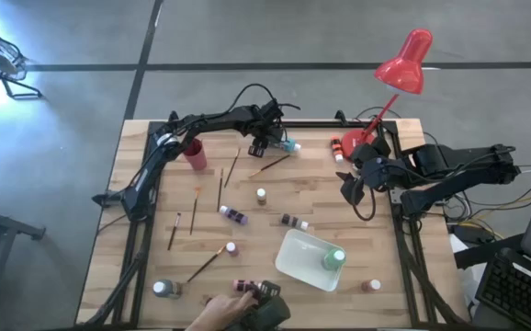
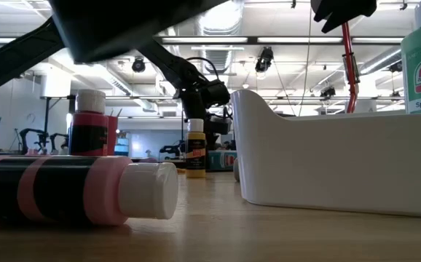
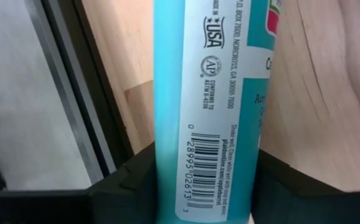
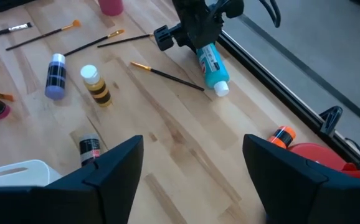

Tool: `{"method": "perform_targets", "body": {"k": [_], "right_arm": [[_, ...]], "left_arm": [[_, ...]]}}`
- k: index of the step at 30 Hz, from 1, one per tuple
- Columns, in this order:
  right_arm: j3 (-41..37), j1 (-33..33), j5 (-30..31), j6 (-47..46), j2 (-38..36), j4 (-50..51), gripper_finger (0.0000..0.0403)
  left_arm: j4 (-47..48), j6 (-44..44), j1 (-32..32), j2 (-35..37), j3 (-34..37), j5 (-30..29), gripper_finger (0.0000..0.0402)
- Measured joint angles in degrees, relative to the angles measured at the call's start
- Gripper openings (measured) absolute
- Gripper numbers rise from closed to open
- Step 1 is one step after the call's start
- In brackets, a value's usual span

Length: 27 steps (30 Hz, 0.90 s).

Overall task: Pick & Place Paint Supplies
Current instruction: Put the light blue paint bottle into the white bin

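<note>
Fingers of the left gripper (image 4: pixel 195 37) sat on both sides of the lying teal white-capped paint bottle (image 4: pixel 212 65), ready to lift it, while the right gripper (image 1: pixel 350 187) waited wide open nearby.

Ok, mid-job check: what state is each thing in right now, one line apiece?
Left pincer: closed around the teal bottle.
Teal bottle: lying on the table, capped, far edge.
Right pincer: open, empty, above the table.
Tray: holds one upright green bottle.
Pink cup: upright.
Lamp: standing, tilted.
Hand: at the near edge.
</note>
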<state>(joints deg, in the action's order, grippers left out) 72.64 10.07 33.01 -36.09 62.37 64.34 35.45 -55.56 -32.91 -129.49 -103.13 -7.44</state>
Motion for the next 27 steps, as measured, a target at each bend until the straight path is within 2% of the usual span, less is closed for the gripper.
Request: {"method": "perform_targets", "body": {"k": [5,9,15,20,24,27], "right_arm": [[0.0,0.0,0.0,1.1,0.0,-0.1,0.0249],[0.0,0.0,0.1,2.9,0.0,-0.1,0.0238],[0.0,0.0,0.1,5.6,0.0,-0.1,0.0226],[0.0,0.1,-0.6,6.5,0.0,-0.1,0.022],[0.0,0.2,-2.2,7.0,0.0,-0.1,0.022],[0.0,1.0,-1.8,8.2,0.0,-0.3,0.0226]], "left_arm": [[1.2,2.3,0.0,1.6,-0.9,0.3,0.0172],[0.7,7.6,-0.4,6.3,-0.9,2.4,0.0172],[1.7,17.2,-1.1,11.6,-0.4,11.2,0.0172],[0.8,23.7,-1.3,15.7,0.1,20.8,0.0172],[-0.2,28.8,-1.2,18.0,3.8,26.9,0.0172],[-4.5,33.0,-1.1,20.8,8.6,30.6,0.0172]]}}
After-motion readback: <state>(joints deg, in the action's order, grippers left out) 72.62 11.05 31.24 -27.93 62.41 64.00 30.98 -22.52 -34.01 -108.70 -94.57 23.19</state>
